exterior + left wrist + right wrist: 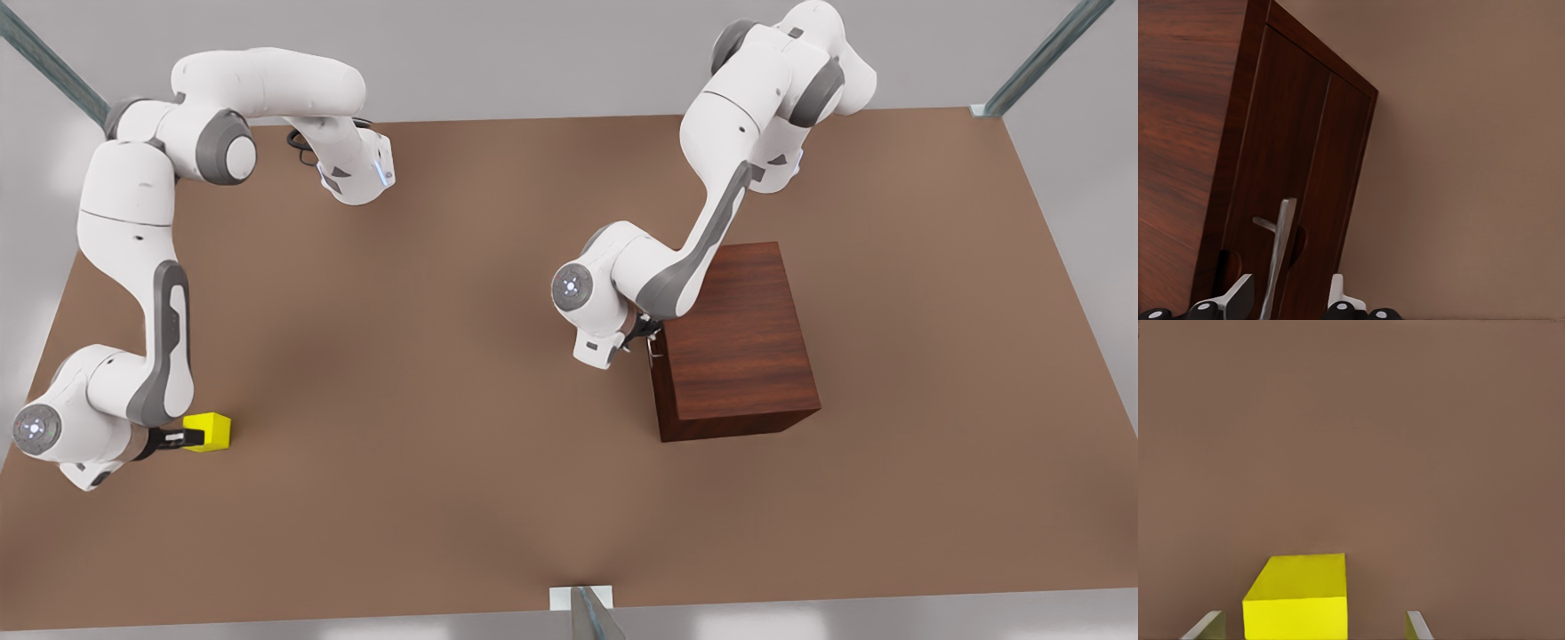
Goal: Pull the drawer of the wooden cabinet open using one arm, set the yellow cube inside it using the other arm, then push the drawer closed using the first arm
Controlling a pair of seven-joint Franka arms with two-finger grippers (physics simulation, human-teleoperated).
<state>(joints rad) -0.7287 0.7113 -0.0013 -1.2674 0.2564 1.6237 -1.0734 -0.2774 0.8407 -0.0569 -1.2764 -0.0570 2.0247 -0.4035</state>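
My left claw [1286,300] is straddling, fingers apart, the thin silver bar handle [1279,250] of the dark reddish-brown wooden cabinet [742,333], while my right claw [1315,628], fingers spread, is flanking the small bright yellow cube [1298,600] at the brown desk's [444,356] eight o'clock.

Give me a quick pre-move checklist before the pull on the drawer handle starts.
1. Left tool straddles the silver handle, fingers open either side: ok.
2. Fingers clamped on the handle: not ok.
3. Drawer flush with the wooden cabinet: ok, unopened.
4. Right tool open around the yellow cube: ok, gaps on both sides.
5. Cube resting on the table: ok.
6. Handle centred between the fingers: cannot tell.
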